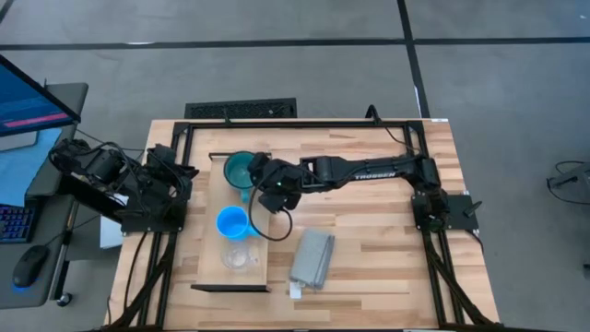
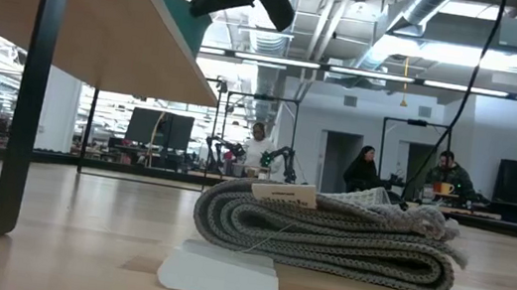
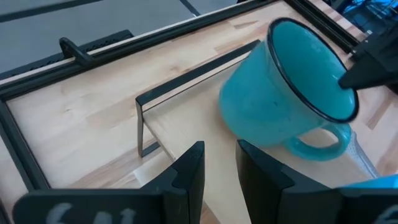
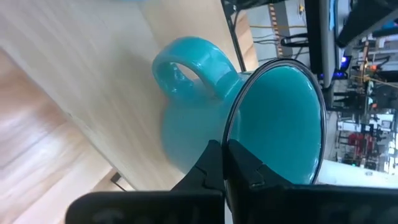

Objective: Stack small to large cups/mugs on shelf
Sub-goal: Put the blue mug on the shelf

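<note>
The right hand (image 1: 259, 178) pinched the rim of the teal mug (image 1: 240, 170), which sat tilted on the shelf (image 1: 210, 272) at its far end. Beside it stood the blue mug (image 1: 231, 222), then the clear cup (image 1: 240, 257). The left hand (image 3: 217, 165) hung slightly spread, empty, near the shelf.

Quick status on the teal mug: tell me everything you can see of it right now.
The teal mug is glossy, enamel-like, with a dark rim, a loop handle and an empty teal inside. It is tilted, mouth leaning sideways, at the far end of the shelf, with the blue mug next along the board. The right gripper is shut on its rim, one finger inside, one outside. Whether its base touches the shelf is unclear.
</note>
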